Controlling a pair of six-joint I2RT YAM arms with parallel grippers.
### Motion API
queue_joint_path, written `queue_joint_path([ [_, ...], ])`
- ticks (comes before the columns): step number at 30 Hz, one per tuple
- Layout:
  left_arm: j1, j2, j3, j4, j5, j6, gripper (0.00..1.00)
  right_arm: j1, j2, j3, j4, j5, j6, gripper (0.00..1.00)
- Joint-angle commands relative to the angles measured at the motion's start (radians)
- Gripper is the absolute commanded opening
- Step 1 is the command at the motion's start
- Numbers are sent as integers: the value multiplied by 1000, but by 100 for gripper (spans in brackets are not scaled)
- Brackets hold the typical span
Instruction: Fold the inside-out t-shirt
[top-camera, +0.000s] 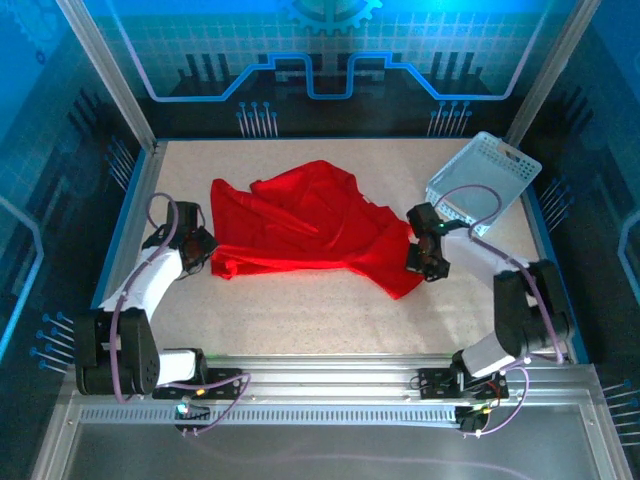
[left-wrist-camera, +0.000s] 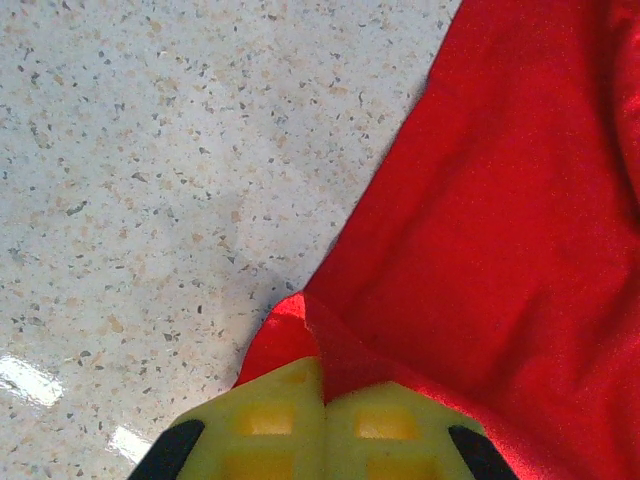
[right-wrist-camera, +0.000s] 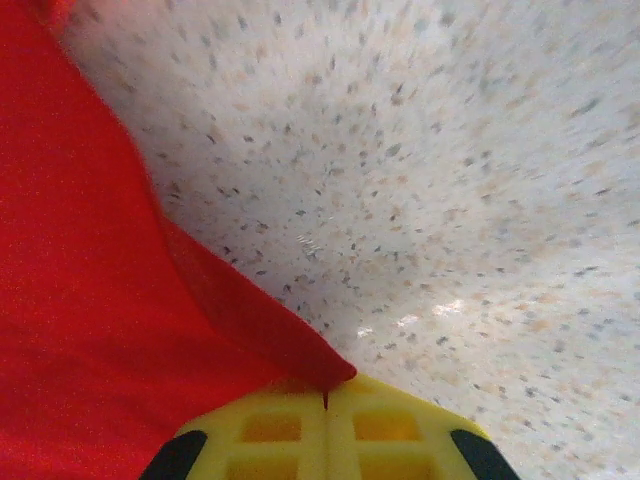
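My main worry is the right claw (right-wrist-camera: 325, 400). It is clenched on the red t-shirt (top-camera: 300, 225), but the right wrist view shows only a thin lip of the edge caught between the yellow pads. If I lift or pull outward sharply, that sliver could slide free and the right side would drop back in a heap. I also cannot tell whether it has one layer or two, and one layer would open the shirt crookedly.

The left claw (left-wrist-camera: 325, 395) looks safer. It is clamped shut with a fold of cloth running up between its pads, so its bite is deeper. If I spread the arms unevenly, the left grip could drag the whole shirt toward itself and strip the right one out.

The light blue mesh basket (top-camera: 500, 150) stands tilted near the right arm at the far right corner. A wide outward swing of that arm could knock it.

The shirt lies crumpled and wrinkled across the middle of the speckled counter (top-camera: 300, 320), not yet flattened or folded. The left claw holds its near left corner and the right claw its near right edge, so the bulk of the cloth lies between the two and beyond them.
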Motion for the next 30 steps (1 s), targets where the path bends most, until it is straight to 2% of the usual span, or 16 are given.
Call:
queue_joint_path([
  [1, 9, -42, 58, -21, 16, -5, 0, -20, -128, 27, -90, 57, -17, 0],
  [4, 11, -83, 102, -34, 44, 3, 0, -32, -250, 104, -165, 65, -52, 0],
  [7, 11, -155, 150, -24, 93, 22, 0, -70, -355, 223, -229, 19, -90, 0],
  [10, 10, -236, 219, -12, 151, 55, 0, -116, -423, 412, -302, -17, -124, 0],
  [14, 10, -338, 310, 32, 262, 77, 0, -141, -418, 769, -403, -34, -165, 0],
  [17, 10, -430, 331, 148, 381, 81, 0, -144, -393, 1025, -449, -46, -180, 0],
  [20, 9, -534, 289, 293, 436, 67, 0, -144, -363, 1237, -480, -39, -196, 0],
  [22, 11, -563, 269, 350, 437, 59, 0, -143, -340, 1317, -488, -23, -206, 0],
  [24, 9, -515, 276, 322, 403, 55, 0, -144, -318, 1327, -479, -14, -215, 0],
  [26, 9, -386, 341, 205, 386, 68, 0, -143, -287, 1304, -481, -20, -220, 0],
  [30, 10, -66, 592, -108, 499, 126, 0, -148, -227, 1231, -452, -40, -245, 0],
])
